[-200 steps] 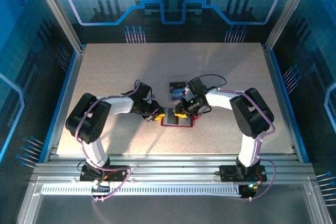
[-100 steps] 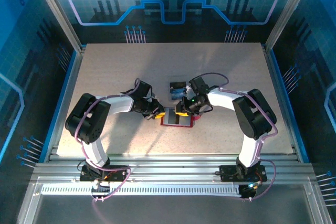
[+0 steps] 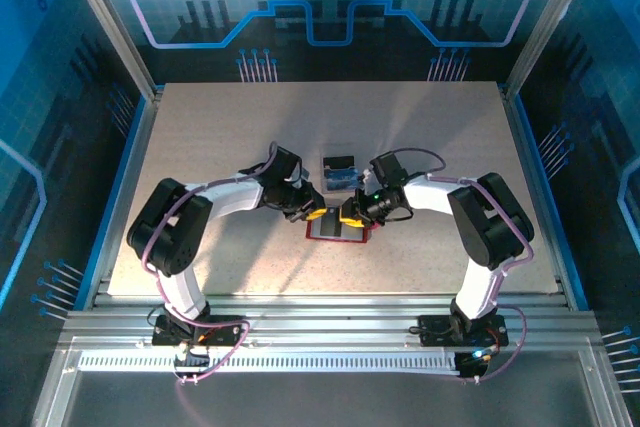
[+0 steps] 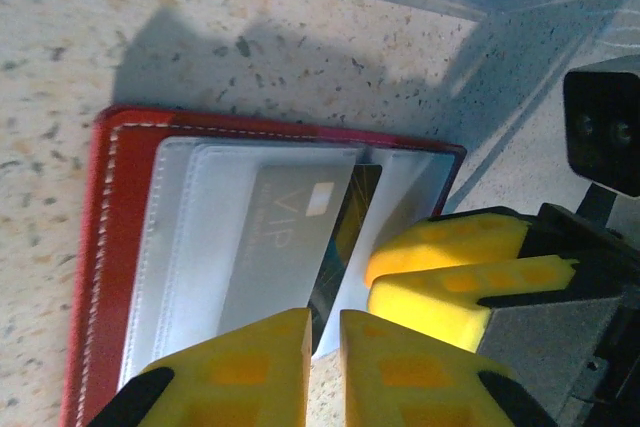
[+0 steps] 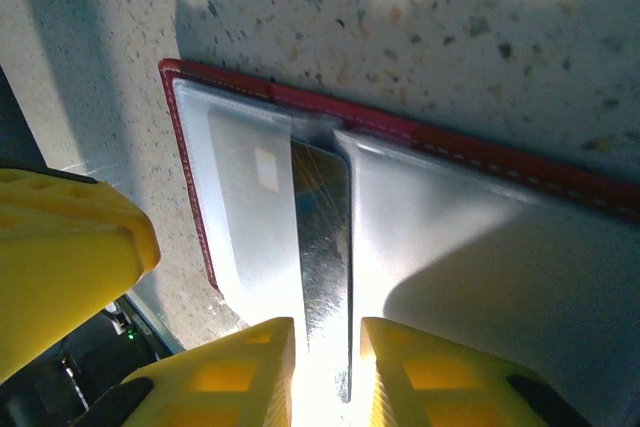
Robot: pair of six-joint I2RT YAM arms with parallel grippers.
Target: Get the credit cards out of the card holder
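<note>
The card holder [image 3: 338, 232] lies open and flat on the speckled worktop [image 3: 200, 147], near the middle and between the two arms. Its red border with pale stitching frames grey, see-through pockets. A pale pinkish-grey VIP card [image 4: 290, 237] sits in it, slanting out of a pocket by the centre fold. The card bears the letters "VIP" in thin pale print, a small light square beside them, and a dark band along one long edge.

The left pincer [image 4: 325, 347] has its yellow fingers drawn almost together, and the lower corner of the VIP card runs into the slit between them. It seems to nip that corner, though the fingers cover the contact itself. The right pincer [image 5: 325, 372] reaches in from the opposite side, its fingers a narrow gap apart astride the fold and the card's shiny strip. Glare whitens that spot, so I cannot tell whether it grips anything. The tips of the two pincers are just beside each other.

Beyond the holder and apart from it, a blue card [image 3: 340, 180] lies in a clear plastic tray on the worktop with a darker rectangle touching its far edge. Both are too small for any print to be read. In the left wrist view the holder's lower part is cut off by the picture's edge.
</note>
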